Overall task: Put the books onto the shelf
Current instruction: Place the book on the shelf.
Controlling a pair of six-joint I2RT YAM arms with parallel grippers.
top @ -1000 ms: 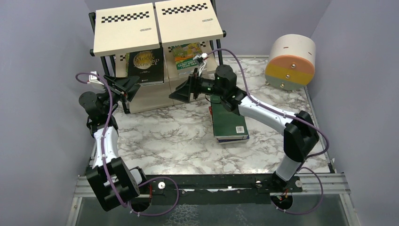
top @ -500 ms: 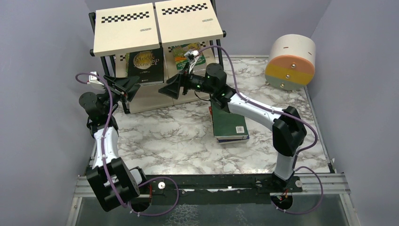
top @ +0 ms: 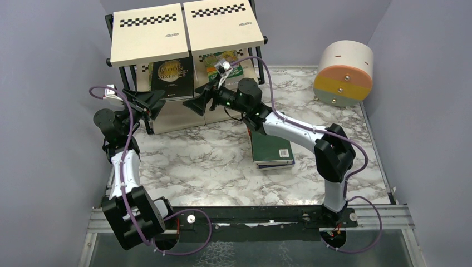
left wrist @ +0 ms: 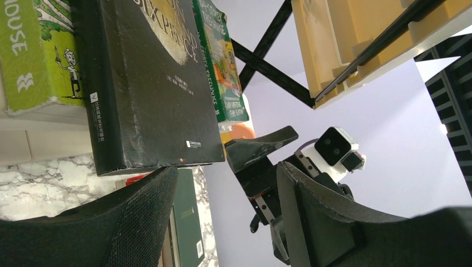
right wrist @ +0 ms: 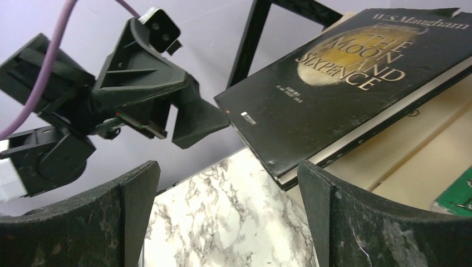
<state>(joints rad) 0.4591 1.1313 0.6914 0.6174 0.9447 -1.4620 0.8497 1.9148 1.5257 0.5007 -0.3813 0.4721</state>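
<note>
The shelf (top: 147, 36) stands at the back left. On its sloping middle board lies a black book with a gold title (top: 172, 78) (left wrist: 150, 83) (right wrist: 356, 72), its lower corner jutting past the board. Next to it sits a green cartoon book (top: 220, 62) (left wrist: 222, 67). A stack of books topped by a dark green one (top: 271, 146) (left wrist: 186, 222) rests on the table. My left gripper (top: 156, 104) (left wrist: 225, 172) is open just left of and below the black book. My right gripper (top: 192, 105) (right wrist: 226, 167) is open wide, facing that book's lower corner, empty.
A round beige-and-orange drum (top: 342, 72) stands at the back right. Purple walls close in both sides. The two grippers face each other closely below the shelf's middle board. A lime-green book (left wrist: 28, 55) lies left of the black one.
My right arm has swung left from above the stack toward the black book's lower corner and the left gripper. The left arm has stayed still.
</note>
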